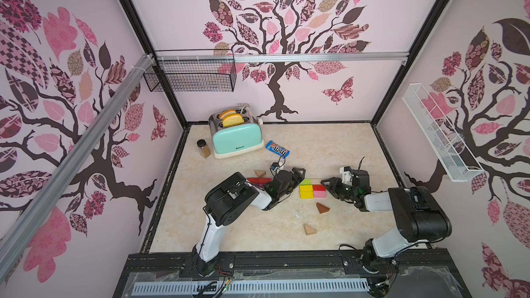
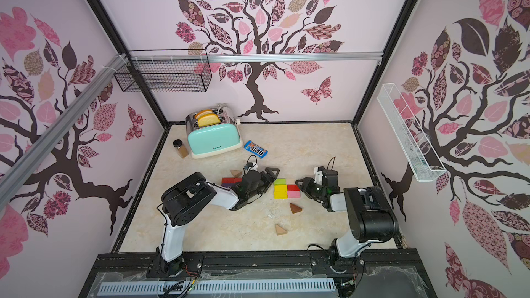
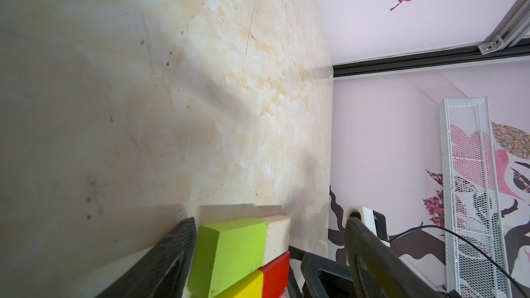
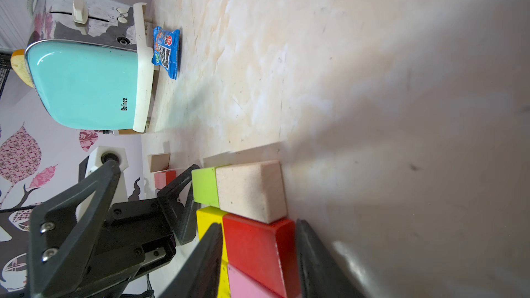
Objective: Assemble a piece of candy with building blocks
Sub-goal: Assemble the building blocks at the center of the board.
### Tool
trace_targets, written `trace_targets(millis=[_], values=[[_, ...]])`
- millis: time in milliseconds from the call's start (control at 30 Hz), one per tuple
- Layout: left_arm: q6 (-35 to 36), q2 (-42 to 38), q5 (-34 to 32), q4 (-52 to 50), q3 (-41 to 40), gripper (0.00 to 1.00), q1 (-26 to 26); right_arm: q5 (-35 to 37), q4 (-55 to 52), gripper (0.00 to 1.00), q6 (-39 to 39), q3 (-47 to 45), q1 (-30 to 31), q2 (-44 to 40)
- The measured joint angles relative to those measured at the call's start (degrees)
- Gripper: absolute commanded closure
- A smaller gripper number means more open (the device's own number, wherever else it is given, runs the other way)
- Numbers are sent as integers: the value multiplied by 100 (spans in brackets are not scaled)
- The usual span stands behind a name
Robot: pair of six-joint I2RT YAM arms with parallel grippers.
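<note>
A cluster of building blocks lies mid-table: green and tan at the back, then yellow beside red, then yellow beside pink. My right gripper reaches in from the right, its fingers tight against the red block. At the cluster's left end my left gripper stands open around the green block without pinching it. Red and purple blocks lie partly under the left arm. Loose triangles: tan, brown, tan.
A mint toaster with bread stands at the back left, with a spice jar to its left and a blue candy packet to its right. A black wire basket and a white one hang on the walls.
</note>
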Motion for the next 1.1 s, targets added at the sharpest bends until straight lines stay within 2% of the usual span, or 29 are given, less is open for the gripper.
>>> trace_targets(millis=[433, 667, 867, 1100], values=[[-2, 2, 2, 2, 0, 14, 0, -35, -74, 55, -74, 0, 35, -24], [9, 2, -11, 22, -13, 13, -7, 127, -625, 51, -258, 4, 37, -389], [387, -275, 153, -424, -101, 13, 13, 531, -1943, 47, -820, 354, 37, -1392], [1207, -1537, 575, -1923, -837, 12, -4, 802, -3711, 46, -1399, 726, 52, -3086]])
